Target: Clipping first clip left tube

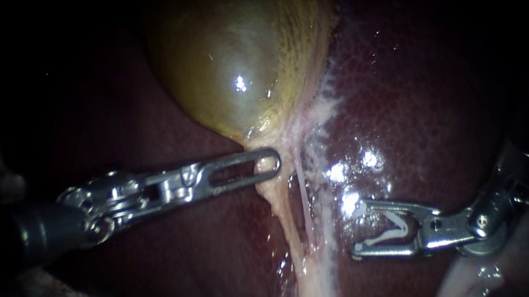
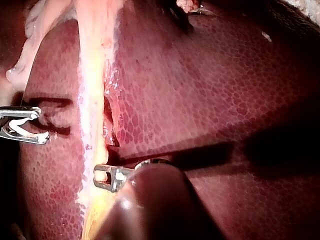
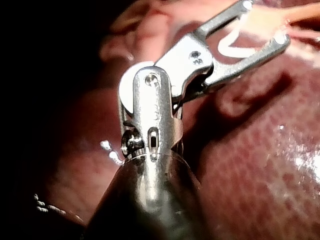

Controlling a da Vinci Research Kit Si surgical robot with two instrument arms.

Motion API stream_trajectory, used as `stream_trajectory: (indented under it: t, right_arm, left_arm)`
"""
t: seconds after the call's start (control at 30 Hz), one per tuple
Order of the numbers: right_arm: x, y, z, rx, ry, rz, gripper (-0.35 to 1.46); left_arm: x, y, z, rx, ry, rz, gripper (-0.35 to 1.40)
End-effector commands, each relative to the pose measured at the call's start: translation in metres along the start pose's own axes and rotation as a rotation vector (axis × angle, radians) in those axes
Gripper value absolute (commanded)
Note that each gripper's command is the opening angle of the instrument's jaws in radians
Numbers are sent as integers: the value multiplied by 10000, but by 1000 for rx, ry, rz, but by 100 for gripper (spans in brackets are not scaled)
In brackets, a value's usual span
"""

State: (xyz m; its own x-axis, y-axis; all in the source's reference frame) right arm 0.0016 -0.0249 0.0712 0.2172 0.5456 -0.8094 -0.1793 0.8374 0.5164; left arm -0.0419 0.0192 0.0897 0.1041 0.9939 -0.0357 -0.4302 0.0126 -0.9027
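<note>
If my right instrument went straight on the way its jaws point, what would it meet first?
Most likely the pale strands below the gallbladder. The right instrument, a clip between its jaws, points at them with only bare liver between. Depth is unclear, so it might pass over them.

Gallbladder [image 1: 237,55] yellow-green — liver [image 1: 425,112] dark red, finely mottled; clip [image 3: 221,47] white.
</note>
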Motion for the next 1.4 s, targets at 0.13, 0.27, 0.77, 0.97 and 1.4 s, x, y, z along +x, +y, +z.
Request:
stream_trajectory:
  t: [0.13, 0.27, 0.77, 0.97, 1.4]
  right_arm:
    - [0, 0, 0, 0, 0, 0, 45]
    - [0, 0, 0, 0, 0, 0, 45]
    - [-2, -6, 17, -6, 1, -2, 44]
    - [-9, -13, 37, -4, 4, -8, 46]
    - [-36, -10, 77, -11, 8, -31, 49]
  left_arm:
    - [1, 4, -2, 0, -1, 3, -35]
    - [1, 5, -3, 0, -2, 2, -35]
    - [0, 6, -3, 1, -1, 2, -35]
    - [0, 6, -2, 1, -1, 2, -35]
    - [-1, 7, -2, 1, 0, 2, -35]
